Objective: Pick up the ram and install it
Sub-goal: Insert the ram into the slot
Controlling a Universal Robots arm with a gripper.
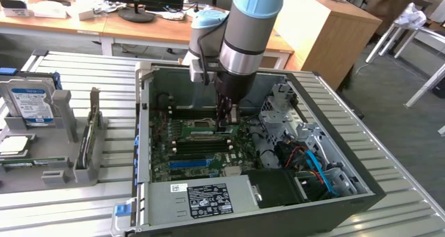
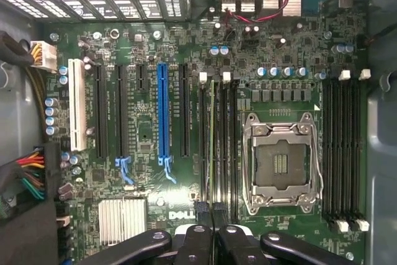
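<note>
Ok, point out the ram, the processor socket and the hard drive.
ram (image 2: 211,141): wrist view, the thin green edge, midway along its length.
processor socket (image 2: 280,164): wrist view, the contact field in the middle of the metal frame.
hard drive (image 1: 31,105): exterior view, its blue-white label.

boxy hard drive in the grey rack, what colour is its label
Blue and white label; the exterior view shows it best.
</note>
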